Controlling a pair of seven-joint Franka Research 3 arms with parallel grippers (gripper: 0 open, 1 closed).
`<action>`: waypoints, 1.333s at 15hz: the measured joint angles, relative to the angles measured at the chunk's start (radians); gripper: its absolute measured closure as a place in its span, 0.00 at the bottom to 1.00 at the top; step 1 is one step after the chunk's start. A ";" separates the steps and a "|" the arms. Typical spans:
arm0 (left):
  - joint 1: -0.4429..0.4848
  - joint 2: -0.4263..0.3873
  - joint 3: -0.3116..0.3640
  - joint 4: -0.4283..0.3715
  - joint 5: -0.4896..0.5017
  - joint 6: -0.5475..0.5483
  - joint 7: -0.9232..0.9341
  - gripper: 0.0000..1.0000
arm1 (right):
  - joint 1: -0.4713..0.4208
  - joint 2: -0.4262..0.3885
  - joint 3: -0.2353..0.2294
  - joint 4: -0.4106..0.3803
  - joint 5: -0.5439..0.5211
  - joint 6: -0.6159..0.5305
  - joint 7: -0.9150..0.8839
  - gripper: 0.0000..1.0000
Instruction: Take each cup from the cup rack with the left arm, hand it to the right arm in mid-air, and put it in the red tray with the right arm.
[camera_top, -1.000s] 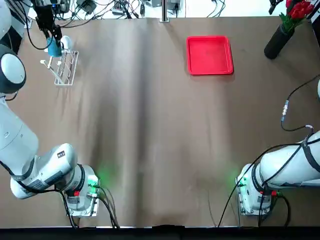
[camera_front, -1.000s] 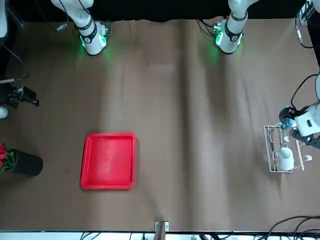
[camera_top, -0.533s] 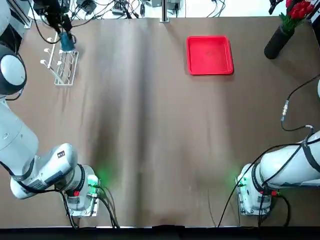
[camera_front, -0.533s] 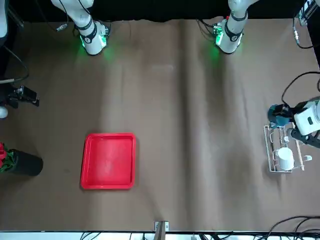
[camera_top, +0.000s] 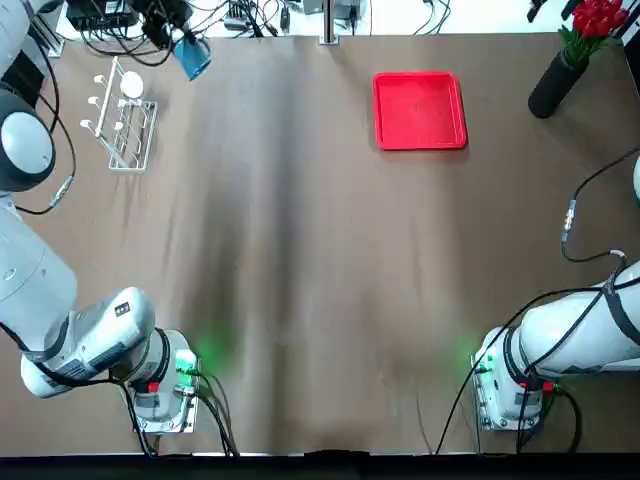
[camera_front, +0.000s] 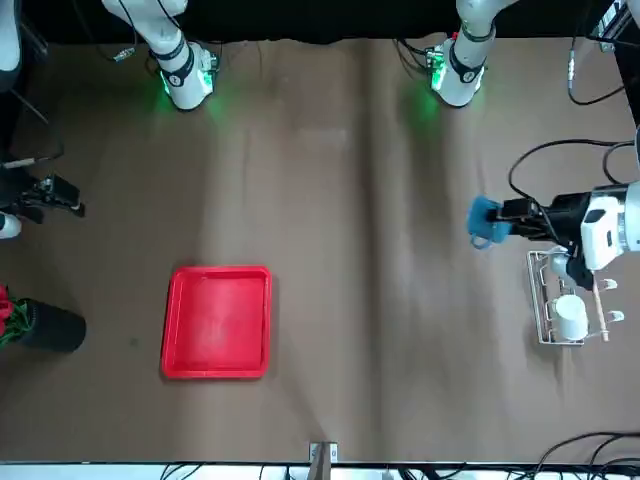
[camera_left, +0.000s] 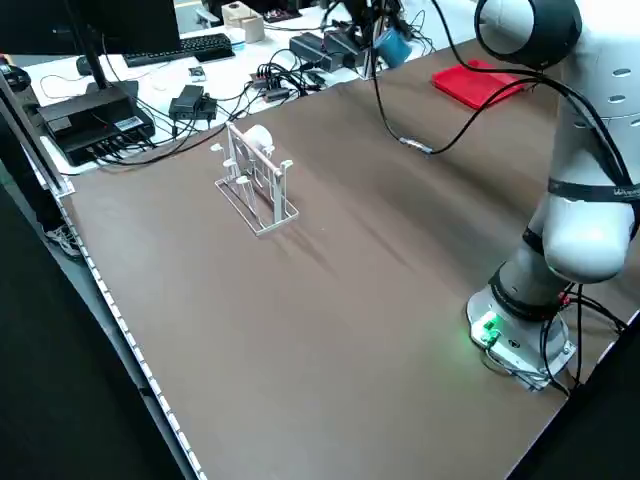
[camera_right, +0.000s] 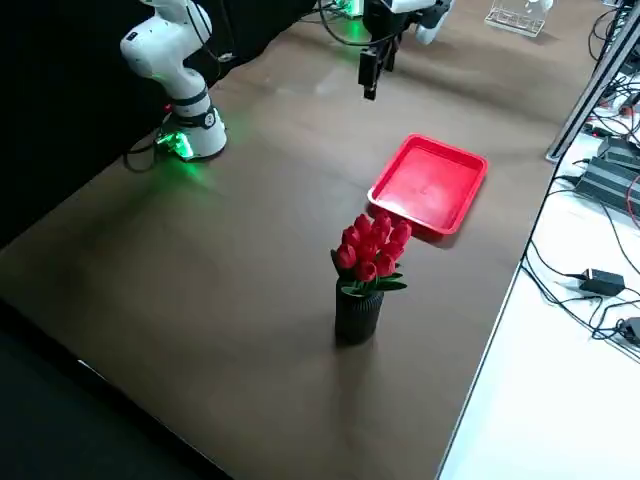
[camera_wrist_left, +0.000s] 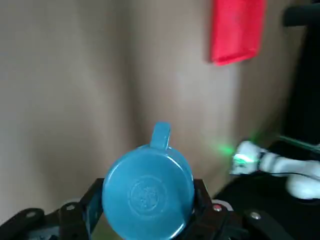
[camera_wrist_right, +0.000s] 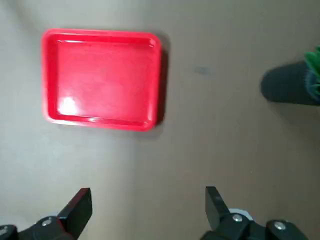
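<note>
We see left gripper (camera_wrist_left: 148, 200) clenched on one blue cup (camera_wrist_left: 148, 190), held in air beside cup rack (camera_top: 122, 128), near table's (camera_top: 300, 280) far left corner. One white cup (camera_front: 571, 317) on rack. Right gripper (camera_wrist_right: 147, 210) fingers spread, nothing between, in air off to the side of one red tray (camera_wrist_right: 102, 79).

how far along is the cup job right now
Done: the blue cup is off the cup rack, clamped in the left end effector in mid-air. In hand: carrying it toward a handover. Left: the open right end effector has nothing, the red tray is empty, and the white cup remains racked.
</note>
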 joint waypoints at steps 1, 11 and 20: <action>-0.011 0.002 -0.005 -0.001 -0.067 0.000 -0.028 0.26 | 0.005 0.000 0.001 0.000 0.025 0.007 0.000 0.00; -0.194 0.059 -0.012 -0.005 -0.570 0.294 -0.085 0.26 | 0.072 0.080 0.004 -0.003 0.323 0.044 0.000 0.00; -0.494 0.117 -0.014 -0.009 -0.664 0.805 -0.091 0.26 | 0.104 0.141 0.005 -0.007 0.888 0.046 0.027 0.00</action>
